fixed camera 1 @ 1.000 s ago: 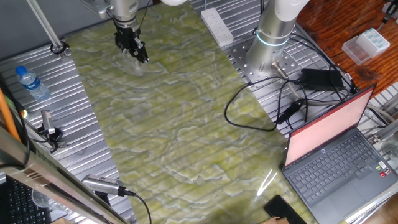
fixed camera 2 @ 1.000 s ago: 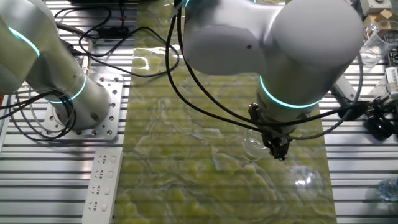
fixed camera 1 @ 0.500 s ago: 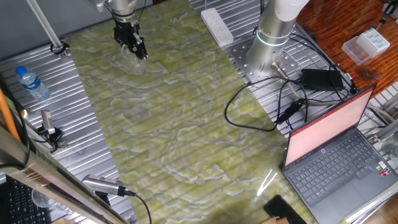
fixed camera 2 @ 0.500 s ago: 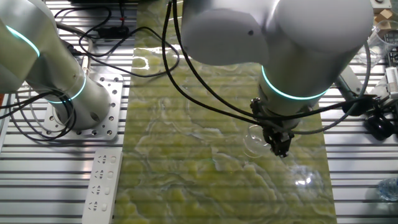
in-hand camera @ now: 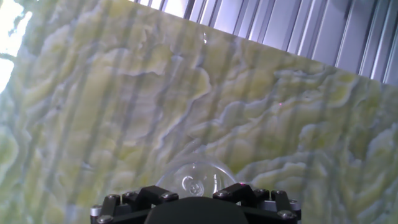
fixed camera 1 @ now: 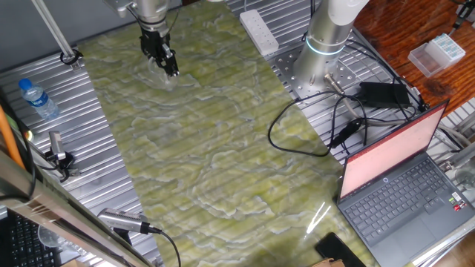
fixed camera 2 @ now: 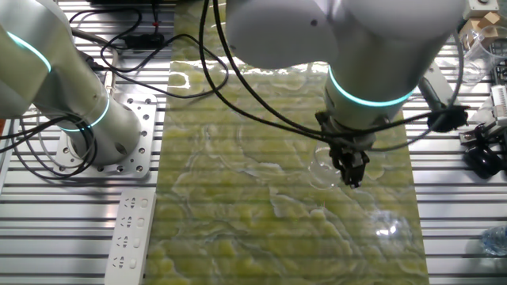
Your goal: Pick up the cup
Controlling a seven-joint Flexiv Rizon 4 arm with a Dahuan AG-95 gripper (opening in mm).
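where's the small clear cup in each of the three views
One fixed view: the small clear see-through cup sits upper left, right at the black two-finger gripper.
The other fixed view: right of centre, just left of the gripper; only its faint rim shows.
Hand view: bottom centre, a round clear shape just above the gripper body.
Shared landmark: the green marbled mat under it in all three.

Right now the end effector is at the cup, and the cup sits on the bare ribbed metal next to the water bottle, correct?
Not quite. The end effector is at the cup, but the cup is over the green marbled mat, well away from the water bottle on the ribbed metal, as one fixed view shows.
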